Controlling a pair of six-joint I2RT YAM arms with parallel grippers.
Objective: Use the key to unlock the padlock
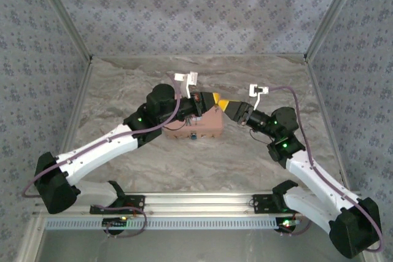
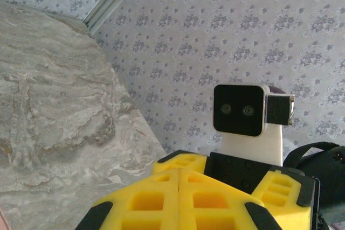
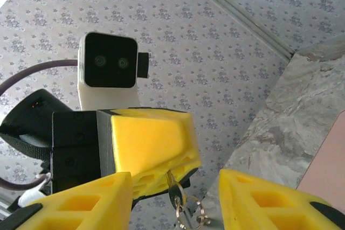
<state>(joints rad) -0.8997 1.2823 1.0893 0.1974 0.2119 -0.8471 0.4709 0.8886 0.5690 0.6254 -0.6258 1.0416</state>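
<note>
The key (image 3: 174, 191) hangs downward with its rings (image 3: 197, 218) from the tips of my left gripper (image 3: 153, 146), which is shut on its blade. In the left wrist view the left gripper (image 2: 179, 173) has its yellow fingers pressed together, hiding the key. My right gripper (image 3: 176, 184) is open, a finger on each side of the key. The two grippers meet tip to tip above the pink tin, left gripper (image 1: 213, 98) against right gripper (image 1: 228, 105). The padlock (image 1: 193, 135), tiny and dark bluish, sits at the tin's near edge, apart from both grippers.
The pink tin (image 1: 195, 124) lies mid-table under the left arm's wrist; its edge (image 3: 330, 172) shows at the right of the right wrist view. Patterned walls enclose the marbled table (image 1: 258, 157) on three sides.
</note>
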